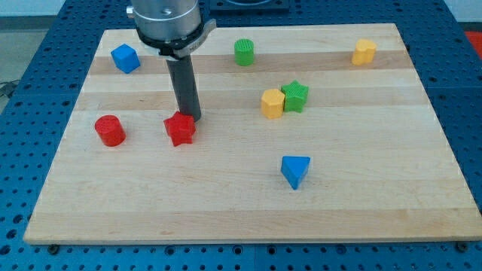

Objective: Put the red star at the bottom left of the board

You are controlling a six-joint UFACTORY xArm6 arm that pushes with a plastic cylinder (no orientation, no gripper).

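The red star (180, 129) lies left of the board's middle. My tip (190, 118) stands just above and slightly right of it in the view, touching or almost touching its upper right edge. The dark rod runs up to the arm's grey flange (167, 21) at the view's top. A red cylinder (110, 130) sits to the star's left.
A blue cube (125, 58) is at the upper left. A green cylinder (244, 52) is at the top middle, a yellow block (364, 52) at the upper right. A yellow block (272, 104) touches a green star (296, 96). A blue triangle (295, 171) is lower right. The wooden board (151, 211) lies on a blue table.
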